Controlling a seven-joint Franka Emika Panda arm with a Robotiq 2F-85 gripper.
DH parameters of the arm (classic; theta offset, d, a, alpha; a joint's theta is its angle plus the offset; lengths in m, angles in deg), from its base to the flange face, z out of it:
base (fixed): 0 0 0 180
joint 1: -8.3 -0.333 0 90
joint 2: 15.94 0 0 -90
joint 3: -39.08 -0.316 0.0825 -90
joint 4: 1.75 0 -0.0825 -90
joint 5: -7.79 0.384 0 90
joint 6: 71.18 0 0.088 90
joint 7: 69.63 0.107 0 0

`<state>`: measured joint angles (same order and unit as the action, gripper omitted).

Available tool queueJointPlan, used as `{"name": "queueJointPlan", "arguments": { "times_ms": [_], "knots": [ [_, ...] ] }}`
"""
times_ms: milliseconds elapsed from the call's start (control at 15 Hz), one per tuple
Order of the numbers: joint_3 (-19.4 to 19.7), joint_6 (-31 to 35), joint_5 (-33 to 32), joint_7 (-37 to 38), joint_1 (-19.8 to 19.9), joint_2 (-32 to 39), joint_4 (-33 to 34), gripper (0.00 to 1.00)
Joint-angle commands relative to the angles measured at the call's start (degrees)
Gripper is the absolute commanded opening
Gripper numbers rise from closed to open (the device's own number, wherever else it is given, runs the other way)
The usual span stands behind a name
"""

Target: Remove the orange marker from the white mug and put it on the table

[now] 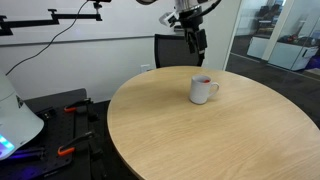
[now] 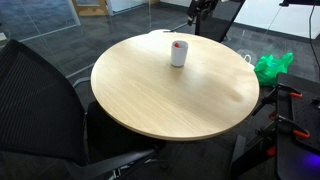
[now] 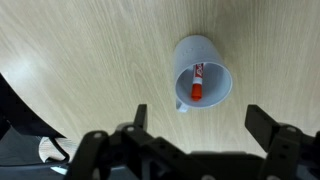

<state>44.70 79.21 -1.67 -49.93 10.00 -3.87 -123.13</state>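
Note:
A white mug (image 1: pixel 204 89) stands upright on the round wooden table (image 1: pixel 180 130); it also shows in an exterior view (image 2: pixel 179 53) and in the wrist view (image 3: pixel 202 75). An orange marker (image 3: pixel 197 82) lies inside the mug, its orange end showing at the rim (image 1: pixel 205 79). My gripper (image 1: pixel 194 40) hangs high above the table, behind the mug, apart from it. In the wrist view its two fingers are spread wide (image 3: pixel 205 122) with nothing between them; the mug sits just beyond them.
A black office chair (image 1: pixel 172 50) stands behind the table. Another black chair (image 2: pixel 45 95) is close to the table's edge. A green bag (image 2: pixel 272 67) lies on the floor. Tools and gear sit beside the table (image 1: pixel 60 125).

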Motion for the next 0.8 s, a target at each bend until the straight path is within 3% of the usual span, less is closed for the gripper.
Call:
{"name": "queueJointPlan", "arguments": {
  "times_ms": [0, 533, 733],
  "knots": [
    [1.05, 1.16, -0.85, 1.70, -1.11, 1.03, 0.28, 1.00],
    [1.41, 4.76, -0.08, 2.00, -2.00, 4.69, 0.74, 1.00],
    [1.43, 5.98, 0.50, 1.55, -2.23, 6.40, 1.20, 0.88]
  ]
}}
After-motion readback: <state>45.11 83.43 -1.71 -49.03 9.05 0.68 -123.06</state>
